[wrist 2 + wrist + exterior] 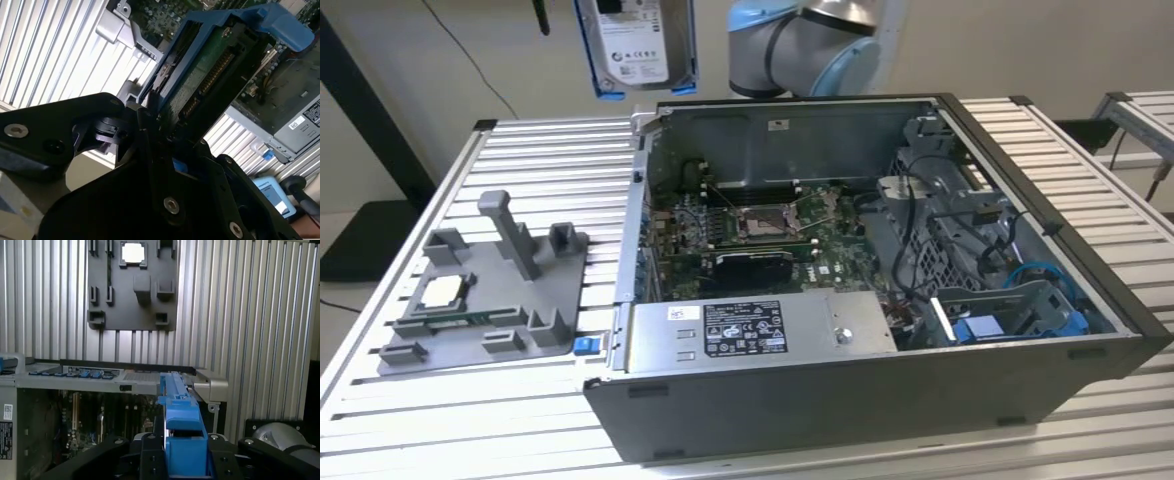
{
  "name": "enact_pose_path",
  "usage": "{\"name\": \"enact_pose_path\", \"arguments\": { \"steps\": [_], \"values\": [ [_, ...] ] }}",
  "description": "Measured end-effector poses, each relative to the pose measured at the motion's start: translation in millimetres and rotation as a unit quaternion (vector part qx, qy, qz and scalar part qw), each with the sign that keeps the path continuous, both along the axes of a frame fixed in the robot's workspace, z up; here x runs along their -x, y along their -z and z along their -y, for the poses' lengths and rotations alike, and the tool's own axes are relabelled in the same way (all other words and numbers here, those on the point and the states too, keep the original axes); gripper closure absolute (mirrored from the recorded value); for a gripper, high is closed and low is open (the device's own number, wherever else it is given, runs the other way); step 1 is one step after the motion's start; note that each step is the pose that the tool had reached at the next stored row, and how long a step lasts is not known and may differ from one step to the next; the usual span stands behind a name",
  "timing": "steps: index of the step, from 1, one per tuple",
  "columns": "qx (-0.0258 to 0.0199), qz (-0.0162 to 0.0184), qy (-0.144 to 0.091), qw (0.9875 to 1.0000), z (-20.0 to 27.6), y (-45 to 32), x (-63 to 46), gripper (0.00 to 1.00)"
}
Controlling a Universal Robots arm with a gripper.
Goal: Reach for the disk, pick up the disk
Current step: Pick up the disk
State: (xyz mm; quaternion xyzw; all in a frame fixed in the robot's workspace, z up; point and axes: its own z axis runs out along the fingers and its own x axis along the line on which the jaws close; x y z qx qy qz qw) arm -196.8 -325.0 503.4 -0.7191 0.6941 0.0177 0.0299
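Clamping the disk [182, 405] between its fingers, the tool [182, 442] holds it aloft with the open computer case [854, 400] below the tool, so the pick-up looks complete, and any further move calls for a firm, steady grip.

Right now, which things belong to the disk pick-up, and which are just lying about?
Job: flat silver disk in blue plastic bracket, held aloft; black gripper clamped on it.
Lying about: open dark-grey computer case; grey plastic fixture tray; small square silver chip; slatted metal table.
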Motion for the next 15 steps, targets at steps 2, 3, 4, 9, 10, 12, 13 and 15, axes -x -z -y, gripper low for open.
{"name": "enact_pose_path", "arguments": {
  "steps": [2, 3, 4, 9, 10, 12, 13, 15],
  "values": [
    [0.0000, 0.0000, 0.000, 1.0000, 0.0, 0.0, -7.5, 1.00],
    [0.0000, 0.0000, 0.000, 1.0000, 0.0, 0.0, -11.3, 1.00],
    [0.0000, 0.0000, 0.000, 1.0000, 0.0, 0.0, -15.0, 1.00],
    [0.0000, 0.0000, 0.000, 1.0000, 0.0, 0.0, -33.8, 1.00],
    [0.0000, 0.0000, 0.000, 1.0000, 0.0, 0.0, -37.9, 1.00],
    [0.0000, 0.0000, 0.000, 1.0000, 0.0, 0.0, -45.4, 1.00],
    [0.0000, 0.0000, 0.000, 1.0000, 0.0, 0.0, -49.2, 1.00],
    [0.0000, 0.0000, 0.000, 1.0000, 0.0, 0.0, -56.9, 1.00]
  ]
}}
